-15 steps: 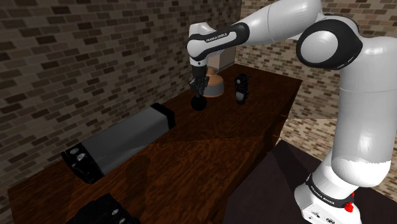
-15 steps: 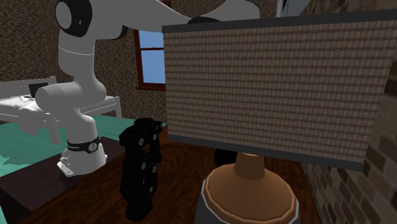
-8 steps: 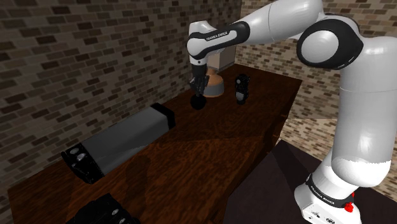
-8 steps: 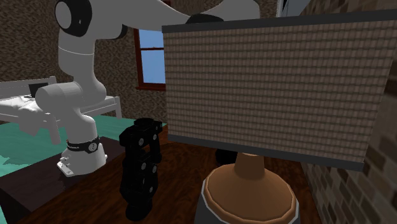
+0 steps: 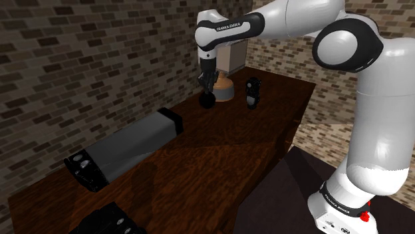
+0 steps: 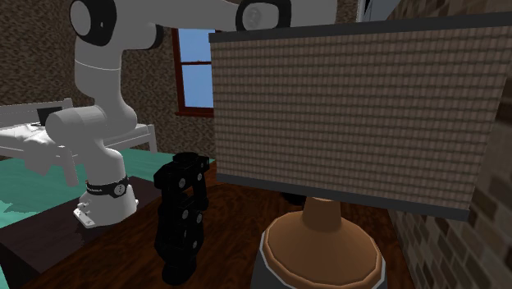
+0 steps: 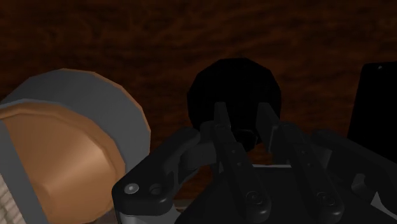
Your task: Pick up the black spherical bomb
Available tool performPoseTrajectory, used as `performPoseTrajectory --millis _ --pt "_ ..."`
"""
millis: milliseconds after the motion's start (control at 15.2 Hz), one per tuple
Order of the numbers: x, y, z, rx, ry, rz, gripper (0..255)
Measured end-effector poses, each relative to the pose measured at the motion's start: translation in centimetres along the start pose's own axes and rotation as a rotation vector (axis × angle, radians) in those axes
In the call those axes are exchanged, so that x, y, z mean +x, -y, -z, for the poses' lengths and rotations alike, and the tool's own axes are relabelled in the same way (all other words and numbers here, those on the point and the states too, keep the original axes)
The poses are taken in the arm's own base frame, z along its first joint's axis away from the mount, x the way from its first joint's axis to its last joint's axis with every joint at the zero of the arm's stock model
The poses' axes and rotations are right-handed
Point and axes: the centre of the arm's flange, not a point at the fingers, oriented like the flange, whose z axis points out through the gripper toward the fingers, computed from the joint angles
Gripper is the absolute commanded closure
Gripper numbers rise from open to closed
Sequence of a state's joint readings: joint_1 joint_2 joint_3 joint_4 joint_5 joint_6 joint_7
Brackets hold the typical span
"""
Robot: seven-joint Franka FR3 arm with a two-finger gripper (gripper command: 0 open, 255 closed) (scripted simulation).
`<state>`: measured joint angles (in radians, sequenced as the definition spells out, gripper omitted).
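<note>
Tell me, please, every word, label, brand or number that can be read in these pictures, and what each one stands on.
"FRANKA EMIKA": white letters on the black forearm band of the arm, in the shoulder view.
White lettering on the black foot ring of the arm: "FRANKA EMIKA", in the shoulder view.
The black bomb and the lamp bear no text.

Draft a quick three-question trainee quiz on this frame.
1. True or false: the gripper hangs open, touching nothing.
2. How does the lamp base stand relative to the black bomb? A) beside it, apart B) on top of it C) underneath it
3. Fill in: the gripper grasps the bomb by its ____.
Key: 1 false, it is shut on the bomb; 2 A; 3 top.
</note>
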<state>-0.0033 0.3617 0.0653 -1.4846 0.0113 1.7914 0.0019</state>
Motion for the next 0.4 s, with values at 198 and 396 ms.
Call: performPoseTrajectory --millis 198,396 --pt "-0.1 0.0 1.5 0.0 0.0 0.0 255" --pt "0.0 0.1 2.9 0.0 0.0 0.0 255"
